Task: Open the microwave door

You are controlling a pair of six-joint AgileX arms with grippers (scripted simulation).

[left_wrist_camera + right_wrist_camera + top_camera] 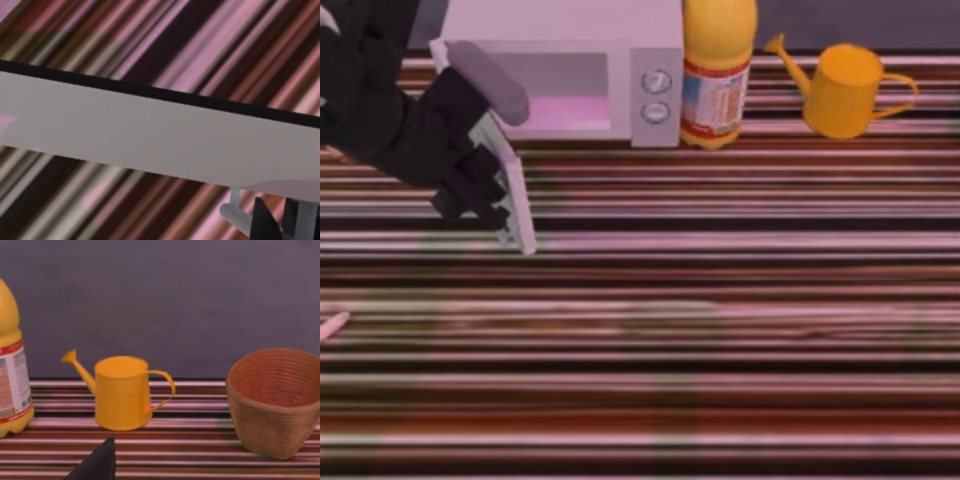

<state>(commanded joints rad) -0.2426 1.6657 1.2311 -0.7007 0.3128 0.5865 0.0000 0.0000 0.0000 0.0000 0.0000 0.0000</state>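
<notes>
our left jaws [503,215] are clamped on the microwave door [512,185], swung wide from the microwave [570,40] to expose the cavity.

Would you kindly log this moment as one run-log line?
left gripper: at microwave door edge | door: swung open | microwave: cavity exposed | right arm: out of top view
</notes>
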